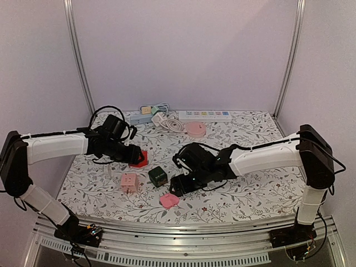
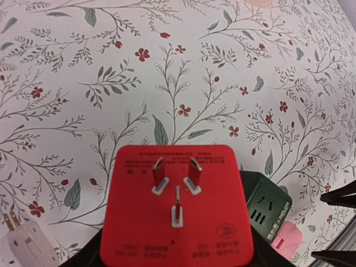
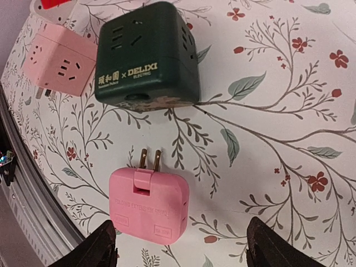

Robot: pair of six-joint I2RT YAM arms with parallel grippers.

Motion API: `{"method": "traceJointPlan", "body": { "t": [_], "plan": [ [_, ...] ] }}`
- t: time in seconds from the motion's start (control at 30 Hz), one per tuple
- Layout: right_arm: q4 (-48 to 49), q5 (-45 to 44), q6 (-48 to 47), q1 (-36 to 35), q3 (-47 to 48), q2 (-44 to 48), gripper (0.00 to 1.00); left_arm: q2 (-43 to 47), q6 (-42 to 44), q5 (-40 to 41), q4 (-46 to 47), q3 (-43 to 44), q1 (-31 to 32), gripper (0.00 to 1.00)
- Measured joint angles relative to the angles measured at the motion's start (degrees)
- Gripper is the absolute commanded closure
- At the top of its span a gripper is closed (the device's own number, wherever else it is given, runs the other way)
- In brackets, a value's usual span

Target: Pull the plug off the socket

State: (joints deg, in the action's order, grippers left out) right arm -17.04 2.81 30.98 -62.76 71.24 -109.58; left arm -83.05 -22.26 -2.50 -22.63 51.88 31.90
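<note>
A flat pink plug (image 3: 147,206) with two brass prongs lies loose on the floral table, apart from the dark green cube socket (image 3: 147,55) behind it. My right gripper (image 3: 186,250) is open just above the plug, one finger on each side, touching nothing. From above, this gripper (image 1: 179,186) hangs between the green socket (image 1: 158,176) and the pink plug (image 1: 169,200). My left gripper (image 2: 177,260) is shut on a red cube adapter (image 2: 177,211), whose three prongs face the camera. It holds the adapter (image 1: 139,158) at the table's left.
A pink cube socket (image 1: 129,182) stands left of the green one. At the back lie a white power strip (image 1: 203,115), a round pink object (image 1: 195,129), and a white plug with coiled cable (image 1: 164,119). The table's front edge (image 1: 183,219) is near the pink plug.
</note>
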Motion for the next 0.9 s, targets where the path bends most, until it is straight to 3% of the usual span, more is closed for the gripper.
{"method": "traceJointPlan", "body": {
  "t": [0.3, 0.9],
  "plan": [
    [-0.24, -3.37, -0.37, 0.59, -1.68, 7.10, 0.20, -7.15, 0.20, 1.46, -2.36, 3.85, -0.09, 0.75],
    [-2.71, -7.89, -1.68, 0.59, -3.41, 11.43, 0.20, -12.98, 0.13, 1.86, -5.05, 7.23, -0.11, 0.51]
  ]
}}
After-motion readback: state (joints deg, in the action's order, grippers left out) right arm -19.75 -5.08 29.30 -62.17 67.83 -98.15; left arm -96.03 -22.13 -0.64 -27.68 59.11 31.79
